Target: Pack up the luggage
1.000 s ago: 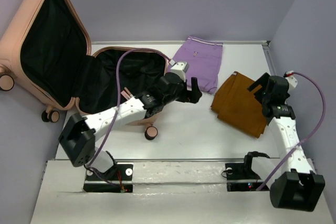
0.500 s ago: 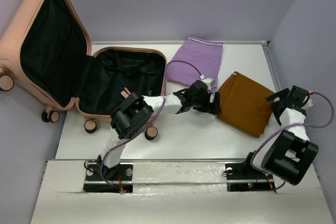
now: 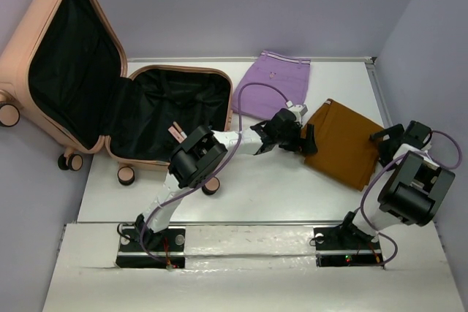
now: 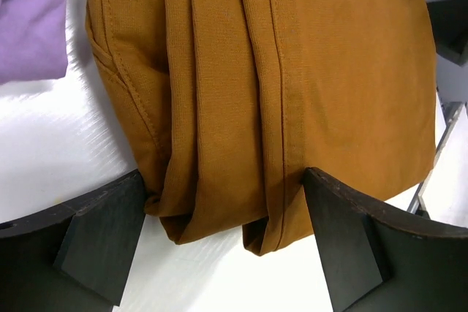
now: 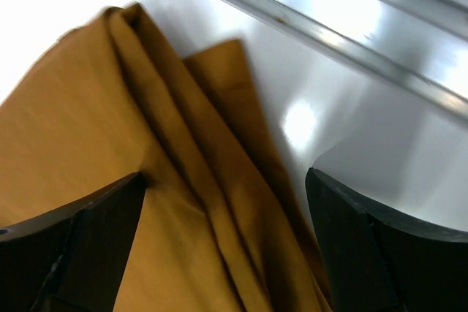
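Okay, left pincer (image 4: 225, 180) first: your jaws are spread wide and straddle the folded end of the brown garment (image 4: 256, 71), one finger at each side of the fold, nothing pinched. From above, that pincer (image 3: 296, 138) sits at the garment's left edge, just beside the purple garment (image 3: 278, 85), whose corner shows in the left wrist view (image 4: 29, 20).

Right pincer (image 5: 225, 180): jaws spread too, hanging over a corner of the same brown garment (image 5: 73, 144) with bare surface and a metal rail (image 5: 329, 27) past it. Nothing is held. From above, it (image 3: 387, 140) is at the garment's right edge, so you have one pincer at each end of the brown garment (image 3: 344, 144).

Both garments lie flat on the surface (image 3: 256, 195), purple at the far side, brown nearer and to the right.

The luggage (image 3: 16, 52) is at the far left, well apart from both pincers. It stands open, lid tilted up and back, lower half flat on the surface. Black lining (image 3: 73, 71) shows in both halves. A small pink tab (image 3: 175, 134) sits at the lower half's near rim.
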`<control>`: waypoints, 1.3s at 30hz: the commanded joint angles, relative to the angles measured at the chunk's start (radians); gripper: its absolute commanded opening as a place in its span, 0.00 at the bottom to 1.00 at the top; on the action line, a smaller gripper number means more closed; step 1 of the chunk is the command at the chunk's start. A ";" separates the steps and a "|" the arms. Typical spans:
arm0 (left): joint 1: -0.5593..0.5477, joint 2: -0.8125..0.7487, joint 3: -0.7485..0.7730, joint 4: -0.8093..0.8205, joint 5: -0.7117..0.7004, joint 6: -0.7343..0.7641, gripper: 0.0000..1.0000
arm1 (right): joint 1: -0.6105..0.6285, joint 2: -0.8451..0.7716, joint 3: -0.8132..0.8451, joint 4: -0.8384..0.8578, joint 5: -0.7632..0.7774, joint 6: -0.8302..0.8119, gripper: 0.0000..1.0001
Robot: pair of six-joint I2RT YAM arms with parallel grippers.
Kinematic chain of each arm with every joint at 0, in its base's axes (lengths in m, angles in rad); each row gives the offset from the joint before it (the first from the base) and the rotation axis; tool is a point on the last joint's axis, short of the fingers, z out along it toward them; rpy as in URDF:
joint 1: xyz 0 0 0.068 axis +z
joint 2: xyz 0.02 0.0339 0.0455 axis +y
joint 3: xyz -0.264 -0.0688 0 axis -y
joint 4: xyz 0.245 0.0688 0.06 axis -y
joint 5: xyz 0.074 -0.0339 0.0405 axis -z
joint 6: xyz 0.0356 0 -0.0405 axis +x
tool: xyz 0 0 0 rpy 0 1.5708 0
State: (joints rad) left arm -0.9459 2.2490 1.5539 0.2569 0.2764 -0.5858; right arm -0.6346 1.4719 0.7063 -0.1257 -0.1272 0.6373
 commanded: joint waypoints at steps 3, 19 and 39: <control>-0.017 0.040 0.000 -0.001 0.020 -0.019 0.96 | -0.004 0.116 -0.016 0.077 -0.106 0.048 0.79; -0.065 0.020 -0.069 0.110 0.084 -0.089 0.77 | -0.004 0.122 -0.146 0.317 -0.428 0.130 0.33; -0.017 -0.241 -0.422 0.257 -0.132 -0.269 0.99 | -0.004 0.031 -0.191 0.287 -0.302 0.053 0.46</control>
State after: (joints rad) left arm -0.9741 2.0907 1.2057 0.5163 0.2379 -0.8150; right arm -0.6525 1.5211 0.5285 0.2447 -0.4389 0.7227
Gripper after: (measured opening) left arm 0.986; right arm 0.460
